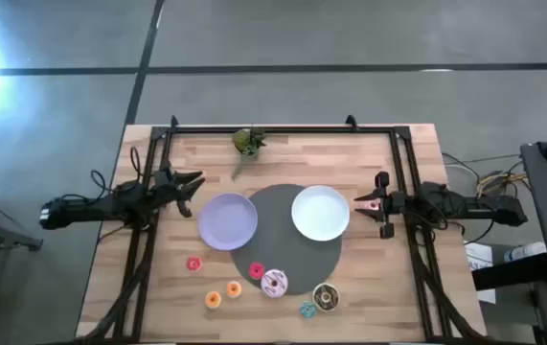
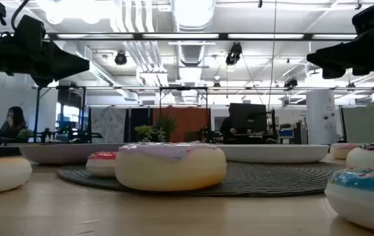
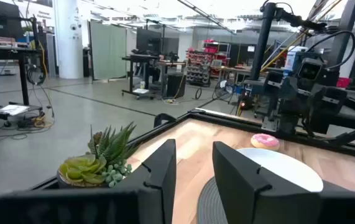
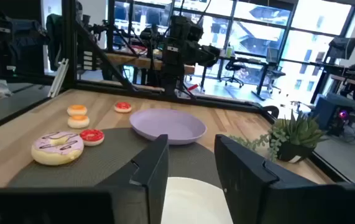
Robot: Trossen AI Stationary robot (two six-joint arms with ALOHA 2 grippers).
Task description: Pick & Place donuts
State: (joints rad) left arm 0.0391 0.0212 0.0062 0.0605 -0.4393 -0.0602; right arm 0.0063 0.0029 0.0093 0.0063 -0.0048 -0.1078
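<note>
Several small donuts lie near the table's near edge: a pink-white frosted one (image 1: 274, 283) and a red one (image 1: 257, 271) on the grey mat, a brown one (image 1: 326, 297), a teal one (image 1: 307, 310), two orange ones (image 1: 213, 299) and a red-pink one (image 1: 193, 264). Another pink donut (image 3: 265, 142) lies on the wood just right of the white plate, under my right gripper (image 1: 378, 204). That gripper hangs open above the table. My left gripper (image 1: 192, 184) is also open, raised left of the lavender plate (image 1: 227, 221).
The lavender plate and the white plate (image 1: 321, 213) sit on a round grey mat (image 1: 287, 240) at the table's middle. A small green plant (image 1: 247, 142) stands near the far edge. A black frame (image 1: 283, 127) borders the table's far side and both flanks.
</note>
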